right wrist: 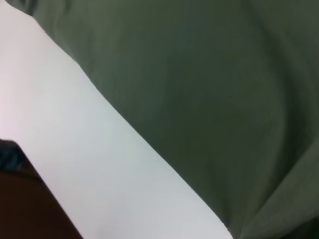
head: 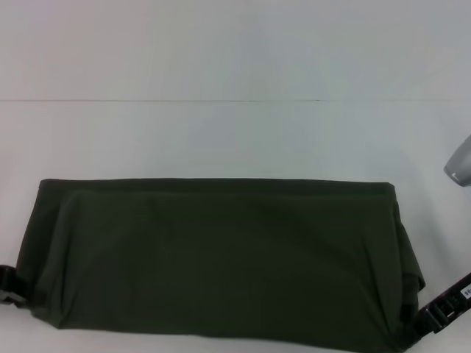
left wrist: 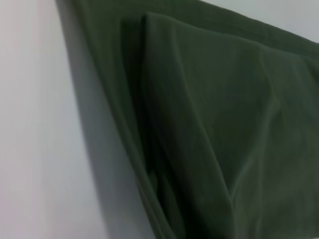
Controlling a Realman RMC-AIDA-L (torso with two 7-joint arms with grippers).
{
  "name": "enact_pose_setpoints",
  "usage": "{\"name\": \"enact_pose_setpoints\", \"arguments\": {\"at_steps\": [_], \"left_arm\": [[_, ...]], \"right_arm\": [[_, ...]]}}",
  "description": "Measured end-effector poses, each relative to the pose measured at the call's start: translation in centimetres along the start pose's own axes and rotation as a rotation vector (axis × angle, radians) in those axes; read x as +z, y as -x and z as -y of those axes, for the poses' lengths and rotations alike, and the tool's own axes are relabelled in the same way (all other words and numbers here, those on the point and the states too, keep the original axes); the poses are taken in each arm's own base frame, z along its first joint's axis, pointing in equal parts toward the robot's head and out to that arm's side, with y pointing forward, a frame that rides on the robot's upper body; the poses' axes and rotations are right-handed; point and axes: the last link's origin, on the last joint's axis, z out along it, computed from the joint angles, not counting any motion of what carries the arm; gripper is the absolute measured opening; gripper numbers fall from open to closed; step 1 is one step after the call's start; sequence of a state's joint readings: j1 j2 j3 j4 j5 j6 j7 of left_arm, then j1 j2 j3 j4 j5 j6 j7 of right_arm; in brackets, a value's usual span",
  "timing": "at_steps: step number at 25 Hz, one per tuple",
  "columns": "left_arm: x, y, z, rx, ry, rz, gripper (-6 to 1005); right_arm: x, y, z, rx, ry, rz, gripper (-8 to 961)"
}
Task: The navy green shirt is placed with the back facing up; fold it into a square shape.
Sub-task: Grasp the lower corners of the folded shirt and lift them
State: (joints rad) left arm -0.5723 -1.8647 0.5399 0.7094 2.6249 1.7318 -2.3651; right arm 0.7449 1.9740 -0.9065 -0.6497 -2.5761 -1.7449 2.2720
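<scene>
The navy green shirt [head: 221, 257] lies plain side up on the white table [head: 221, 132], folded into a wide band that reaches almost from side to side. Its far edge is a straight fold, and layered folds show at both ends. My left gripper [head: 10, 288] is at the shirt's near left corner, with only a bit of black showing. My right gripper [head: 438, 312] is at the near right corner, touching the cloth's edge. The left wrist view shows stacked layers of the shirt [left wrist: 209, 129] casting a shadow on the table. The right wrist view shows smooth shirt [right wrist: 209, 89] cloth beside bare table.
White table surface stretches beyond the shirt's far edge, with a thin seam line [head: 221, 100] across it. A grey part of the right arm [head: 460, 165] juts in at the right edge. A dark brown area [right wrist: 25, 209] lies past the table's edge in the right wrist view.
</scene>
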Motion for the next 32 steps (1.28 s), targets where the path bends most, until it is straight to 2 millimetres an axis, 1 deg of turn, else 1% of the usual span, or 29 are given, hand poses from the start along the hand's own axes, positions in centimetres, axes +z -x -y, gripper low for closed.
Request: {"name": "enact_pose_setpoints", "arguments": {"at_steps": [4, 11, 32], "left_arm": [[-0.07, 0.45, -0.08, 0.004, 0.005, 0.032, 35], [-0.18, 0.56, -0.02, 0.005, -0.005, 0.043, 37], [-0.21, 1.02, 0.08, 0.008, -0.003, 0.061, 40]], "right_arm": [[0.24, -0.35, -0.15, -0.012, 0.008, -0.024, 35], [0.31, -0.5, -0.26, -0.023, 0.014, -0.035, 36], [0.54, -0.63, -0.47, -0.035, 0.018, -0.059, 93]]}}
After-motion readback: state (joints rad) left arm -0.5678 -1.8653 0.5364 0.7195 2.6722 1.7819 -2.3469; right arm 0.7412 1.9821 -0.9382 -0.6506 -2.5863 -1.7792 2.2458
